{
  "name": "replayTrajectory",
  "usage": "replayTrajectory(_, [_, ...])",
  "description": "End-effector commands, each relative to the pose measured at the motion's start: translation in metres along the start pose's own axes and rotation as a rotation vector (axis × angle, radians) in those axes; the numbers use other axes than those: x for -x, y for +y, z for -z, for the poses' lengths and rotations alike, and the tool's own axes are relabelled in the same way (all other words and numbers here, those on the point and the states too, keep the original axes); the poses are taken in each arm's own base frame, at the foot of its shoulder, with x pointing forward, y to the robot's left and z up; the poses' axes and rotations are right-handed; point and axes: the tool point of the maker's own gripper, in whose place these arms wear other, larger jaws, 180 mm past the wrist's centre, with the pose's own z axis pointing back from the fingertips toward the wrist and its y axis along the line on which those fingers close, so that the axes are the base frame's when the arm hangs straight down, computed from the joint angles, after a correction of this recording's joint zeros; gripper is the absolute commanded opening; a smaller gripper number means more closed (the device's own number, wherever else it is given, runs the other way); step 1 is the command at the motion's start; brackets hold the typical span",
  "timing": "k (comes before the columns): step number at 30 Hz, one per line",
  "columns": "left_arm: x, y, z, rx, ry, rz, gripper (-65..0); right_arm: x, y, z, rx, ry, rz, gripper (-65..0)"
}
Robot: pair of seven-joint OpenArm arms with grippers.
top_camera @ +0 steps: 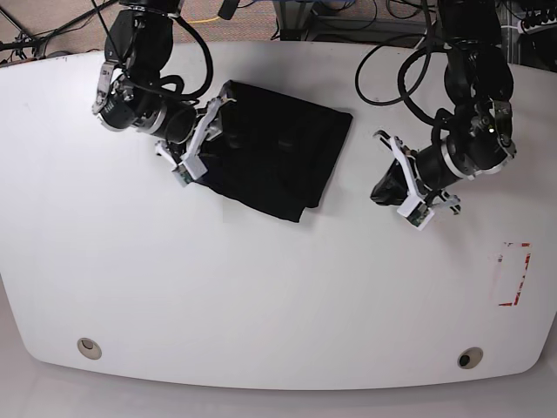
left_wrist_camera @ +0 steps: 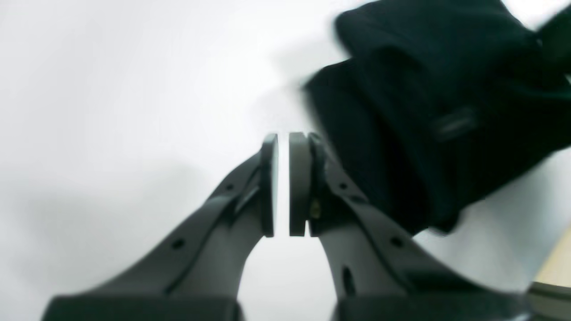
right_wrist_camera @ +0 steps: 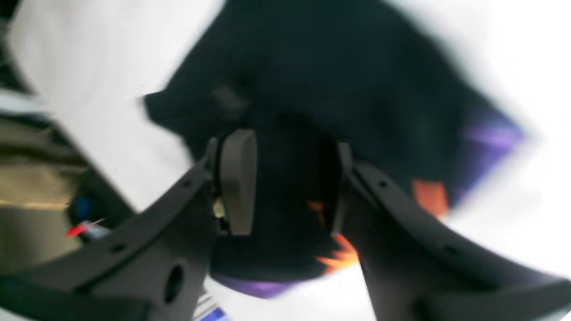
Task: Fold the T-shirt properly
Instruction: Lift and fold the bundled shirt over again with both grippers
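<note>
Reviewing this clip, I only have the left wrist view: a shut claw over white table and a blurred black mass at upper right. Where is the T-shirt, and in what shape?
Observer: In the base view, the T-shirt lies on the table as a compact, roughly rectangular bundle, toward the far side.
Reviewer: Is my left claw touching it?
Observer: No. The base view shows the left claw off to one side, with bare table between it and the shirt.
Reviewer: And the other arm?
Observer: The right claw sits at the shirt's opposite edge. Its wrist view shows black fabric between the parted pads, but I cannot tell whether they pinch it.
</note>
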Motion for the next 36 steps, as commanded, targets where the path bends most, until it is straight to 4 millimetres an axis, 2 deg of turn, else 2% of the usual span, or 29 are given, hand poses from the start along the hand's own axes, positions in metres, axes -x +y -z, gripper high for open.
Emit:
replayTrajectory(1, [-0.01,0.014,-0.01,-0.041,-0.036,0.008,-62.6,-0.004,0.006,0.007,-0.013,-0.015,-0.021,-42.0])
replayTrajectory(5, [0.003,0.032,-0.027,-0.096,-0.003,0.004,-62.6,0.012,0.032,0.041,-0.108,0.012,-0.011,-42.5])
replayTrajectory(9, [0.008,0.028,-0.027,-0.075,0.035,0.051,-62.6,0.014,0.045,0.065,-0.168,0.007,-0.011,-42.5])
replayTrajectory(12, [0.012,0.021,-0.03,-0.059,0.065,0.099,-62.6,0.01,0.044,0.063,-0.167,0.003,-0.025,-42.5])
replayTrajectory(15, [0.015,0.012,-0.026,-0.029,0.076,0.107,-62.6,-0.013,0.049,0.054,-0.157,-0.053,-0.081,-42.0])
replayTrajectory(19, [0.018,-0.015,-0.013,0.056,0.094,0.14,-62.5,-0.038,0.054,0.037,-0.131,-0.121,-0.163,-41.9])
replayTrajectory(22, [0.02,-0.041,-0.001,0.13,0.104,0.159,-58.6,-0.043,0.033,0.027,-0.078,-0.113,-0.2,-42.5])
replayTrajectory(24, [0.019,-0.065,0.01,0.187,0.099,0.184,-54.3,-0.044,0.007,0.023,-0.025,-0.108,-0.174,-42.5])
replayTrajectory(26, [0.018,-0.081,0.018,0.212,0.092,0.197,-53.9,-0.045,-0.008,0.02,0.004,-0.11,-0.153,-42.6])
replayTrajectory(30, [0.025,-0.121,0.036,0.266,0.12,0.289,-54.0,-0.055,-0.053,0.014,0.073,-0.102,-0.126,-42.6])
replayTrajectory(32, [0.03,-0.135,0.043,0.277,0.137,0.31,-54.0,-0.057,-0.069,0.013,0.092,-0.086,-0.12,-42.6])
replayTrajectory(36, [0.047,-0.144,0.052,0.269,0.191,0.291,-54.0,-0.053,-0.091,0.015,0.102,-0.084,-0.083,-42.6])
